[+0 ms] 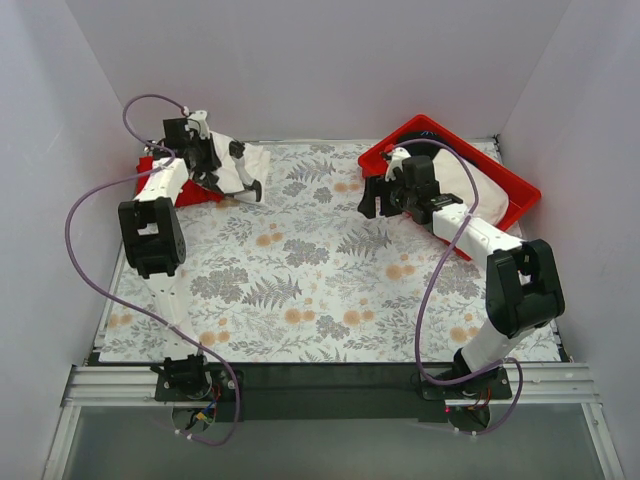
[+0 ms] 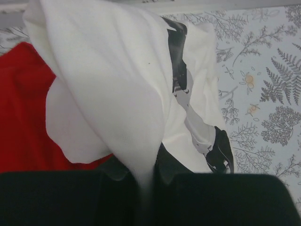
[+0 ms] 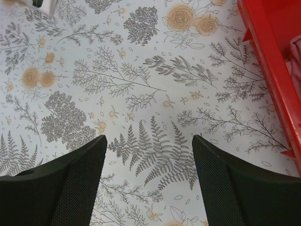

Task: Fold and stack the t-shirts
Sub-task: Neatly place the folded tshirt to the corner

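Note:
My left gripper is at the far left of the table, shut on a fold of the white t-shirt. That shirt has a black print and hangs bunched from the fingers. In the left wrist view the white cloth runs down between the closed jaws of my left gripper. The red t-shirt lies flat beneath and to the left of it, and also shows in the left wrist view. My right gripper is open and empty over bare tablecloth beside the tray; it shows in its wrist view.
A rigid red tray stands at the back right, holding an off-white garment and a dark one. The tray's edge shows in the right wrist view. The floral tablecloth covers the table. White walls close in on three sides.

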